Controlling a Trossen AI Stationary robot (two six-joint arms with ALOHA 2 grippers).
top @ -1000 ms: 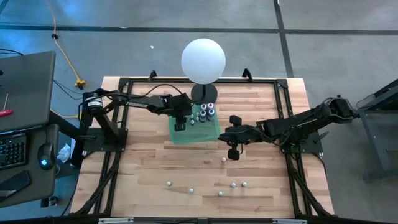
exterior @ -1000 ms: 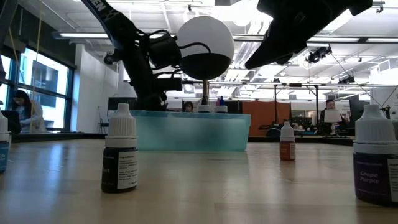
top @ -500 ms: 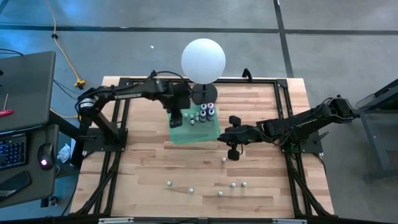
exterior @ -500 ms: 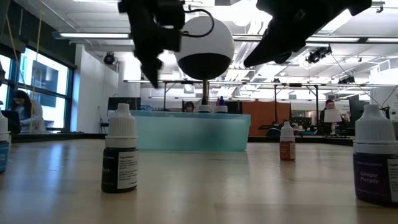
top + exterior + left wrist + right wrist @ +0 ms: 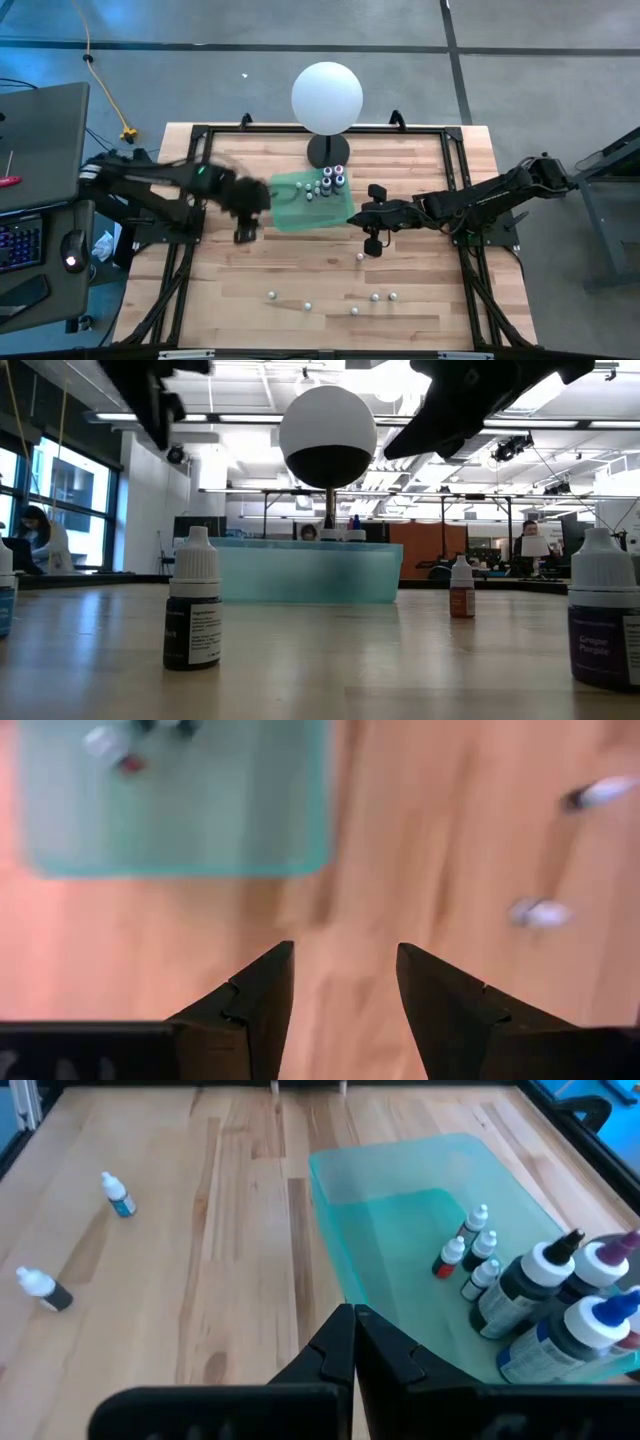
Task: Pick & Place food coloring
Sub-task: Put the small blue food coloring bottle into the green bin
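High view: two dark arms over a pale wooden table (image 5: 420,290), neither holding a bottle.

The left gripper (image 5: 340,995) has its two dark fingers (image 5: 255,1005) spread apart with only bare wood between them; beyond their tips lies the translucent green plastic tray (image 5: 200,810), and off to one side two tiny pale food coloring bottles (image 5: 540,912) lie on the wood. The right gripper (image 5: 354,1342) has its fingers pressed together, empty, their tips just over the tray's near edge; ahead of them a cluster of small white-capped bottles and larger dark ones stands in the tray, with two more lying on the wood well aside. Behind the tray stands a big white globe lamp (image 5: 327,96).
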